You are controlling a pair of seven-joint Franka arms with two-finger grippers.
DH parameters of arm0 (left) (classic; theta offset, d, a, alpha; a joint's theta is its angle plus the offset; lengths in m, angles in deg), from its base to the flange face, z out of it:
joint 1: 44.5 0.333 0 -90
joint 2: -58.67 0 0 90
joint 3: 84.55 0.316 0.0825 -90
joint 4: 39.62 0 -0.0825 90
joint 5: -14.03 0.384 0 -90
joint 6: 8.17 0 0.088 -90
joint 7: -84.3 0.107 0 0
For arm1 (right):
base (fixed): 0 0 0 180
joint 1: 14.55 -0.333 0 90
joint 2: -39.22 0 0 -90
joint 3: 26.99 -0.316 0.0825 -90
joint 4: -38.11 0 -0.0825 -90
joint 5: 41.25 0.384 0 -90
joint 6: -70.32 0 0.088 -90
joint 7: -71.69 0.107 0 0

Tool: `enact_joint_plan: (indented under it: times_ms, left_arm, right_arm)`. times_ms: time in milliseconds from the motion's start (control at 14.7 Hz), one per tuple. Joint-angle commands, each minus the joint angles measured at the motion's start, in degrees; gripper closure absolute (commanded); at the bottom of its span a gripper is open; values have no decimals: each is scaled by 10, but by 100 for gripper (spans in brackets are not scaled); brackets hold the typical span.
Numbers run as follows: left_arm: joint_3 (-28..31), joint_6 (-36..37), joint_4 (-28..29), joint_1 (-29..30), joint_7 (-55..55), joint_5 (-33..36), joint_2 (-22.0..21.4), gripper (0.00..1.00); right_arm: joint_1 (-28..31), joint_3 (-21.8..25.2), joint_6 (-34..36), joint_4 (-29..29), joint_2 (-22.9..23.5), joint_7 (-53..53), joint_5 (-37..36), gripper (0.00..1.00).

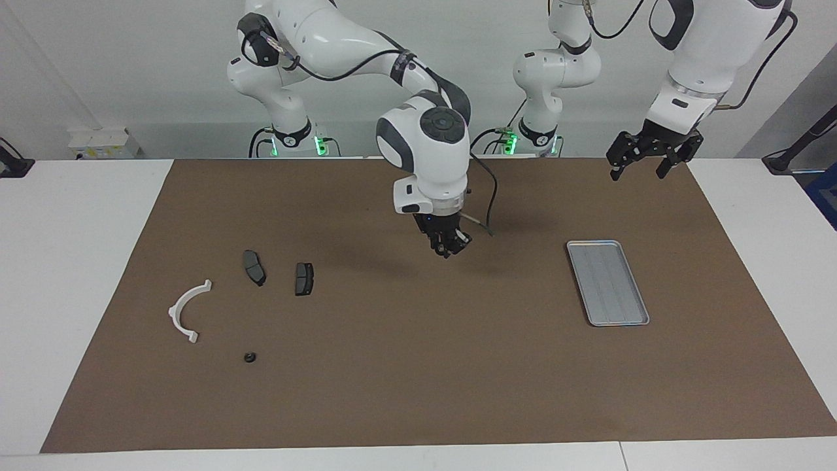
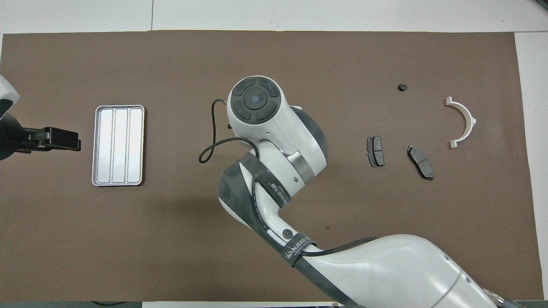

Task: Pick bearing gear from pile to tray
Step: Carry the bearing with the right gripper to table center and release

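Observation:
The pile lies toward the right arm's end of the mat: a white half-ring point(image 1: 186, 311) point(image 2: 463, 122), two dark grey brake pads point(image 1: 254, 267) point(image 1: 304, 279) point(image 2: 375, 151) point(image 2: 420, 161), and one tiny black ring point(image 1: 249, 357) point(image 2: 402, 87). The silver ribbed tray point(image 1: 608, 282) point(image 2: 118, 145) lies toward the left arm's end and holds nothing. My right gripper point(image 1: 448, 248) hangs over the bare mat between pile and tray, fingers partly closed. I cannot see whether a small part sits between them. In the overhead view its own wrist hides it. My left gripper point(image 1: 639, 171) point(image 2: 72, 140) waits open, raised beside the tray.
A brown mat point(image 1: 418, 392) covers most of the white table. The right arm's cable point(image 2: 209, 149) loops out beside its wrist. The right arm's forearm crosses the overhead view above the mat.

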Motion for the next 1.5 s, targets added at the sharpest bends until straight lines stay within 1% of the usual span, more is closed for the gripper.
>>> enact_joint_plan:
  times_ms: [0, 136, 204, 340, 680, 748, 816, 952, 1088, 1156, 1224, 1292, 1428]
  left_arm:
    - [3, 1, 15, -3, 2, -1, -17, 0]
    - [3, 1, 15, -3, 2, -1, -17, 0]
    - [3, 1, 15, -3, 2, -1, -17, 0]
    - [3, 1, 15, -3, 2, -1, -17, 0]
    - [3, 1, 15, -3, 2, -1, -17, 0]
    - [3, 1, 15, -3, 2, -1, -17, 0]
    - [3, 1, 15, -3, 2, -1, -17, 0]
    - [3, 1, 15, -3, 2, -1, -17, 0]
    - [3, 1, 15, -3, 2, -1, -17, 0]
    - [3, 1, 15, -3, 2, -1, -17, 0]
    - [3, 0, 15, -2, 2, -1, -17, 0]
    - [3, 1, 15, -3, 2, -1, -17, 0]
    - [3, 1, 15, -3, 2, -1, -17, 0]
  right_arm:
    - [-17, 2, -58, 4, 56, 40, -37, 100]
    - [-17, 2, -82, 4, 78, 40, -43, 100]
    - [-22, 4, -87, 6, 98, 41, -50, 100]
    - [-27, 5, -102, 15, 118, 44, -58, 100]
    - [-28, 6, -102, 16, 122, 46, -61, 100]
    - [-27, 6, -100, 16, 121, 51, -60, 72]
    - [-28, 7, -95, 17, 121, 62, -62, 1]
    - [-27, 11, -68, 41, 121, 66, -60, 0]
    - [-14, 13, -5, 97, 120, 60, -58, 0]
    - [1, 10, 27, 124, 119, 50, -57, 0]
    - [21, 7, 54, 142, 115, 25, -55, 0]
    - [45, 5, 76, 148, 102, -22, -51, 0]
    - [105, 2, 97, 147, 68, -157, -38, 0]
